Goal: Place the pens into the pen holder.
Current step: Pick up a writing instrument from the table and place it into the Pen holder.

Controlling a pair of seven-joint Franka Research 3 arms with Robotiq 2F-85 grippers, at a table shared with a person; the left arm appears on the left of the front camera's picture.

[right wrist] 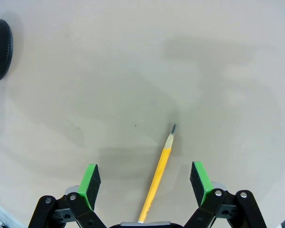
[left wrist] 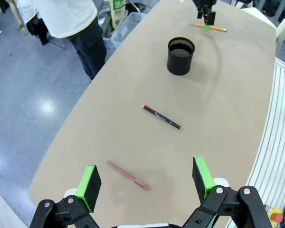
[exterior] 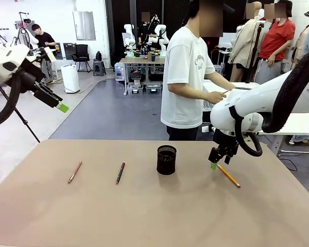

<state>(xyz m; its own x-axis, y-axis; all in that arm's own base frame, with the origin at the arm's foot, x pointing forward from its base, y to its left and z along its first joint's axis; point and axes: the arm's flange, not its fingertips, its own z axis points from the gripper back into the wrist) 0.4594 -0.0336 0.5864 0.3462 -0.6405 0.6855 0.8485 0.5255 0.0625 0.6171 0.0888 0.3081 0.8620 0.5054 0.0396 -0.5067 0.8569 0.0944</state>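
Tan tabletop point(exterior: 144, 216), matte and bare, carries all the task's things. On it the yellow pencil point(right wrist: 159, 175) lies flat between the spread fingers of the right gripper point(right wrist: 145, 178), which holds nothing. The pencil's dark tip points ahead of the pads and it slants toward one pad.

Closing from here could nudge the thin shaft so it rolls away, or the pads could scrape the surface. A grip that seems near one end might let it droop and miss the pen holder point(exterior: 166, 160), which stands well off to this gripper's side.

The left gripper point(left wrist: 145, 178) hangs high, jaws apart and empty, with the black pen point(left wrist: 161, 117) and copper-brown pen point(left wrist: 128, 175) below it.

Beyond the table a person point(exterior: 188, 77) stands on the grey floor point(exterior: 113, 113).
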